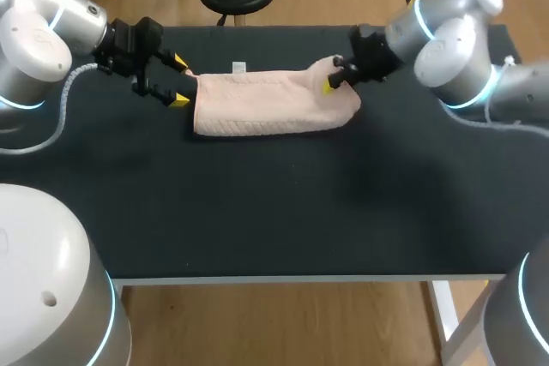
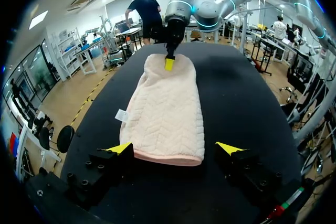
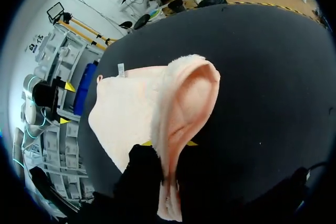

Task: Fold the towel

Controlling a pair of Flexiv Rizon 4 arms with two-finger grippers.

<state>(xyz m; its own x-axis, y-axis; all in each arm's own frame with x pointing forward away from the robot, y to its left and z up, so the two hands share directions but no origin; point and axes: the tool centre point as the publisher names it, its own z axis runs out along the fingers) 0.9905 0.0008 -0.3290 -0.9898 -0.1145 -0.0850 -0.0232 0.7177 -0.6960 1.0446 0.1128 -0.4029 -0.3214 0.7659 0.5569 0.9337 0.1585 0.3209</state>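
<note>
A pale pink towel [image 1: 266,105] lies lengthwise along the far part of the black table [image 1: 257,212], folded into a narrow band. My right gripper [image 1: 330,75] is shut on the towel's right end, which rises in a pinched ridge [image 3: 189,93] between its fingers [image 3: 169,145]. My left gripper [image 1: 180,81] stands open at the towel's left end. In the left wrist view its yellow tips [image 2: 175,149] sit on either side of the near towel edge [image 2: 165,114], not touching it. A small white tag [image 2: 122,115] sticks out of the towel's side.
The black table stretches wide in front of the towel toward its near edge [image 1: 283,279]. My right arm's gripper [image 2: 169,64] shows at the towel's far end in the left wrist view.
</note>
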